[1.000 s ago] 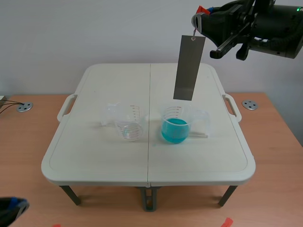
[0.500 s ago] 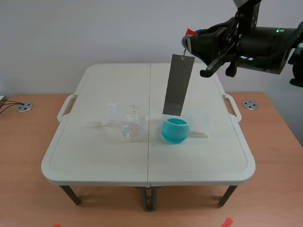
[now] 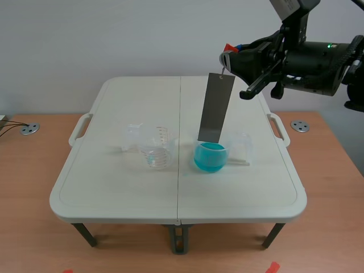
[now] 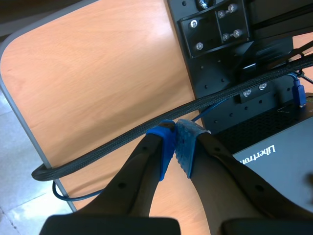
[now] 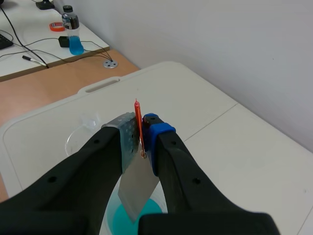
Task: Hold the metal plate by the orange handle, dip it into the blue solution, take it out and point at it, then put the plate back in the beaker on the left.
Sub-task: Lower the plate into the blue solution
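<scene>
Room's bright, even soft light from overhead. White table [image 3: 119,193] drops a faint shadow underneath, ~6 o'clock. Hanging metal plate [image 3: 216,108] looks dull grey. Left wrist view: pale sheen on wooden desktop [image 4: 98,73], approx. 11–12 o'clock.

A plain white wall [image 3: 114,34] closes the far side. A cream folding table [image 3: 114,187], with a centre seam, side handles and dark legs, stands on a wooden desk [image 3: 28,187]. One round metal grommet [image 3: 29,128] is set in the desk at the left, a second grommet [image 3: 300,125] at the right. Light is even.
</scene>
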`<action>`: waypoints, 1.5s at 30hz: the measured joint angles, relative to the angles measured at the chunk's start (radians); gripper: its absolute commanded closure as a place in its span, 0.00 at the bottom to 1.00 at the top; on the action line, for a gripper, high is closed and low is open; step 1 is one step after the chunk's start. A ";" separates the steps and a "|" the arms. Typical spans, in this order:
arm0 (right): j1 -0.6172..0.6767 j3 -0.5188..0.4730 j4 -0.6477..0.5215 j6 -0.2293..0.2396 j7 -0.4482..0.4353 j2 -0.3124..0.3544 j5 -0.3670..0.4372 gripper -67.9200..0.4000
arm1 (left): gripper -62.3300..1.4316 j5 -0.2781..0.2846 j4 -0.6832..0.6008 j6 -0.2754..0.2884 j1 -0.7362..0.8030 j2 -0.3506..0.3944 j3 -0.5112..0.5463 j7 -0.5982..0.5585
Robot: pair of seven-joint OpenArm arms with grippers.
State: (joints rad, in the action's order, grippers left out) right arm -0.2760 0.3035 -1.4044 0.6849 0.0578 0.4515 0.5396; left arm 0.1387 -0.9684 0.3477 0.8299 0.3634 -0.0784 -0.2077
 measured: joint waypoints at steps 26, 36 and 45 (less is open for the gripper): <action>0.000 0.000 0.234 0.000 -0.195 -0.058 -0.141 0.98 | 0.95 0.000 0.051 0.000 -0.048 0.000 0.000 0.001; 0.000 0.000 0.297 0.000 -0.278 -0.081 -0.285 0.98 | 0.95 0.000 0.051 0.000 -0.048 0.000 0.000 0.000; 0.000 0.002 0.308 0.000 -0.305 -0.089 -0.308 0.98 | 0.95 0.000 0.051 0.000 -0.048 0.000 0.000 0.001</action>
State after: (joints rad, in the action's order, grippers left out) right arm -0.2764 0.3054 -1.0966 0.6849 -0.2470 0.3626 0.2317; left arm 0.1390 -0.9169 0.3477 0.7815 0.3630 -0.0784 -0.2070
